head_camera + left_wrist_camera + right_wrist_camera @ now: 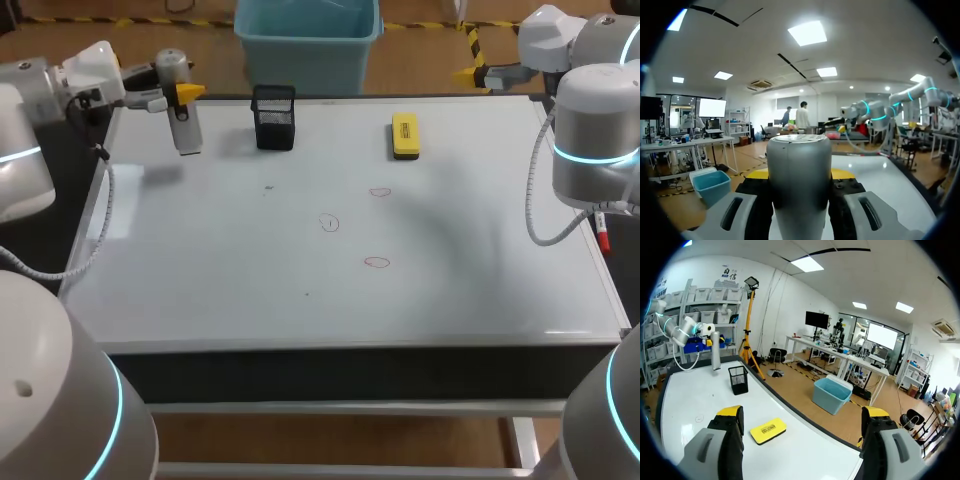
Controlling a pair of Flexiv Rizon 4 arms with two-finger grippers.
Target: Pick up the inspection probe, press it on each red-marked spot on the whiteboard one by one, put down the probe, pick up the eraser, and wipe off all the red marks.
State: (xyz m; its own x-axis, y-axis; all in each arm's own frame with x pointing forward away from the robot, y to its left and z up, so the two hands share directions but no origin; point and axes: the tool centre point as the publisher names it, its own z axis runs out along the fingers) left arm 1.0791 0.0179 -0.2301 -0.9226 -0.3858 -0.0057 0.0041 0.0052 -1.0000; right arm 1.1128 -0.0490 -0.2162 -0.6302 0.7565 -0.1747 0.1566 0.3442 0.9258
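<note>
My left gripper [178, 95] hangs above the whiteboard's [200, 270] far left corner, shut on the grey cylindrical probe [181, 110], which stands upright clear of the board. In the left wrist view the probe [799, 185] fills the gap between the yellow-tipped fingers [758, 174]. Three small red marks [379, 192] [329, 222] [376, 262] lie near the board's middle. The yellow eraser [405, 135] rests flat at the far side, right of centre. My right gripper [802, 415] is wide open and holds nothing, with the eraser [768, 430] on the board ahead of it. Its arm [590, 140] stands at the right edge.
A black mesh pen holder [274, 116] stands at the far side of the board, between the probe and the eraser; it also shows in the right wrist view as the holder [738, 379]. The board's metal rim [350, 345] runs along the near edge.
</note>
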